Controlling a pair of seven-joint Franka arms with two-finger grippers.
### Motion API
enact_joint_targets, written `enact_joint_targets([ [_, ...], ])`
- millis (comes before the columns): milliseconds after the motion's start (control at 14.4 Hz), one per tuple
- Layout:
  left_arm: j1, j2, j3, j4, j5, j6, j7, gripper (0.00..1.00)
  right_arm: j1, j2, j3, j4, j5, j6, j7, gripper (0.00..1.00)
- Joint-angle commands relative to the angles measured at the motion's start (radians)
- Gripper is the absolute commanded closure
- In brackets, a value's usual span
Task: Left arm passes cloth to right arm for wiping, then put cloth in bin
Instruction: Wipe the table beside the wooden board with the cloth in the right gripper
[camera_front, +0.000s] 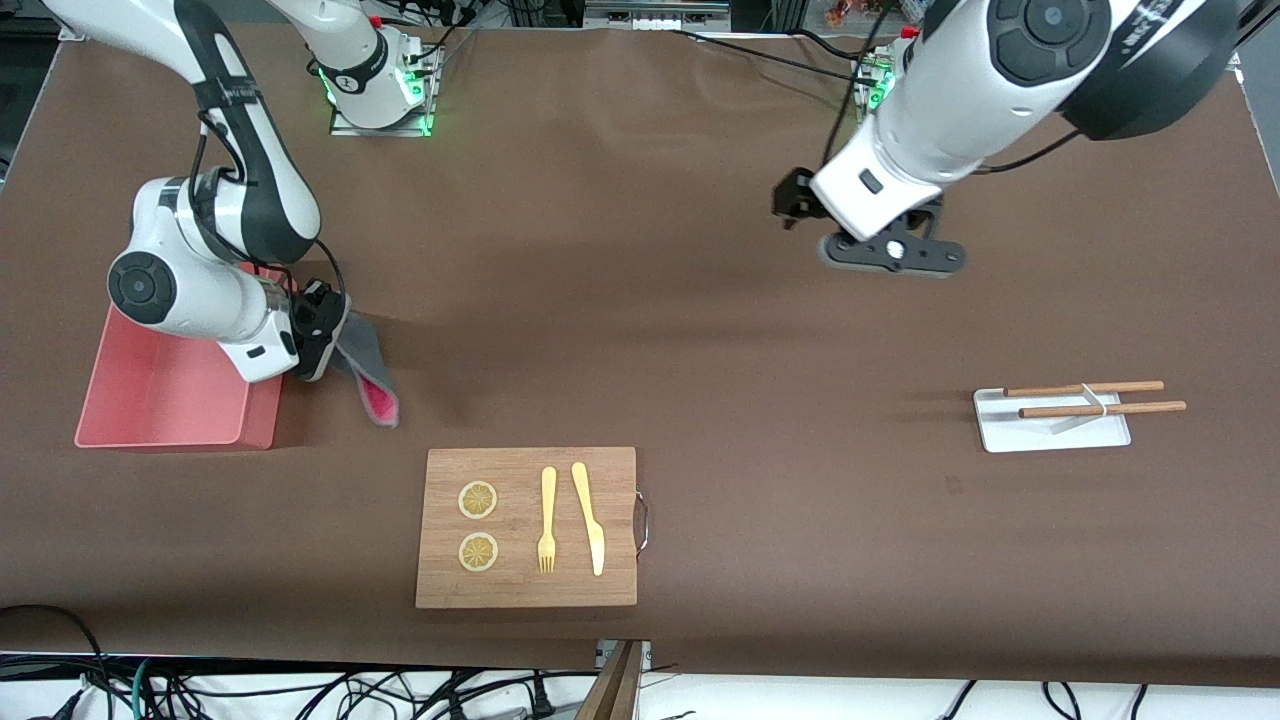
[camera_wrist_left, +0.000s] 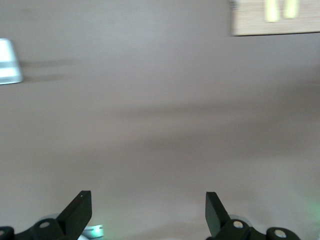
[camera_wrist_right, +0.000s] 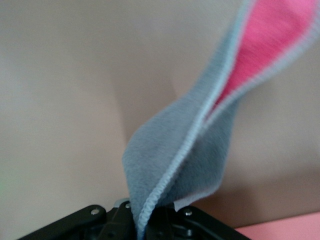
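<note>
Front view: the right hand (camera_front: 322, 345) hung beside the pink bin (camera_front: 170, 385), clenched on the cloth (camera_front: 366, 375) — grey outside, pink inside — which drooped over the desk (camera_front: 640, 330). The left hand (camera_front: 890, 250) moved over bare desk, near its base.

Left wrist view: its fingers (camera_wrist_left: 80, 210) stood spread, grasping nothing.

Right wrist view: the cloth (camera_wrist_right: 200, 145) rose folded from the shut jaws — the bin's rim (camera_wrist_right: 285, 232) showed just beside them.

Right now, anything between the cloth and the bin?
Nothing visible. The right pincer holds the cloth beside the bin, hanging just outside its wall toward the left arm's end. The left pincer moves, open, over bare table.
</note>
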Motion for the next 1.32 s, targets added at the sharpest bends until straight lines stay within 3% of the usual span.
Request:
enact_joint_targets([
  [0, 0.106, -0.025, -0.008, -0.007, 0.059, -0.086, 0.029, 0.00, 0.003, 0.087, -0.002, 0.004, -0.031, 0.080, 0.115, 1.00],
  [208, 0.233, -0.028, -0.012, -0.007, 0.074, -0.115, 0.072, 0.00, 0.014, 0.168, -0.002, 0.010, -0.025, 0.152, 0.190, 1.00],
  [278, 0.265, -0.028, -0.011, -0.009, 0.074, -0.117, 0.185, 0.00, 0.026, 0.178, -0.002, 0.013, -0.020, 0.160, 0.202, 1.00],
  [347, 0.260, -0.051, 0.033, -0.036, 0.071, -0.099, 0.320, 0.00, 0.048, 0.182, -0.002, 0.028, -0.011, 0.158, 0.240, 1.00],
  [555, 0.059, -0.184, 0.332, -0.204, 0.054, -0.001, 0.546, 0.00, 0.127, 0.210, -0.002, 0.062, -0.008, 0.158, 0.381, 1.00],
  [833, -0.084, -0.274, 0.510, -0.363, 0.054, 0.231, 0.632, 0.00, 0.230, 0.222, -0.002, 0.090, 0.043, 0.157, 0.544, 1.00],
  [1041, -0.101, -0.306, 0.514, -0.386, 0.039, 0.282, 0.649, 0.00, 0.327, 0.257, -0.002, 0.113, 0.118, 0.167, 0.681, 1.00],
  [1180, -0.066, -0.303, 0.518, -0.362, -0.121, 0.227, 0.643, 0.00, 0.388, 0.268, -0.003, 0.151, 0.162, 0.163, 0.785, 1.00],
  [1249, -0.040, -0.303, 0.517, -0.339, -0.139, 0.193, 0.643, 0.00, 0.411, 0.279, -0.002, 0.182, 0.166, 0.160, 0.845, 1.00],
])
